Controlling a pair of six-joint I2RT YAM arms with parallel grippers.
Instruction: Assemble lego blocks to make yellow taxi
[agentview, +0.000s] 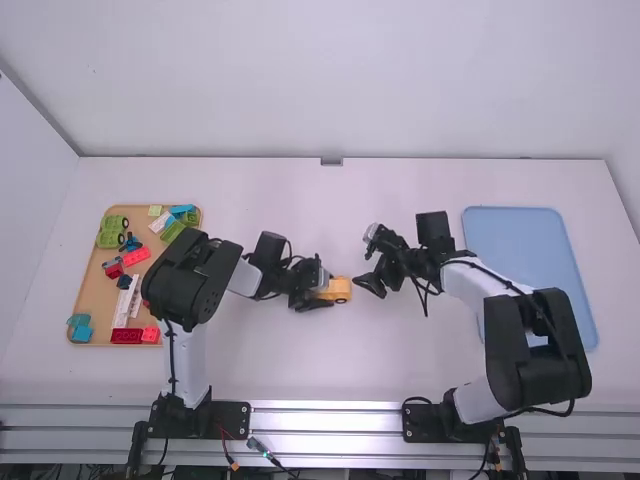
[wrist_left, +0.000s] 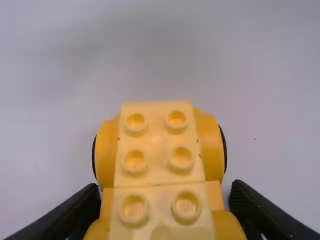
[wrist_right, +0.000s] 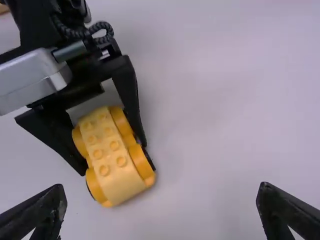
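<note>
Releasing yellow car (wrist_right: 119, 175), left pincer (agentview: 323, 291); right pincer (agentview: 366, 261) spread; white table (agentview: 330, 365), pale walls (agentview: 340, 85) behind.

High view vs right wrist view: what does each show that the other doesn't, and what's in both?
High view: blue tray, red brick and green wheeled base among the loose blocks at left, both arm bases.
Right wrist view: two rows of studs along the car's top, readable one by one.
Both: yellow block car, left gripper opening around its sides, right gripper open and off the car, white table.
</note>
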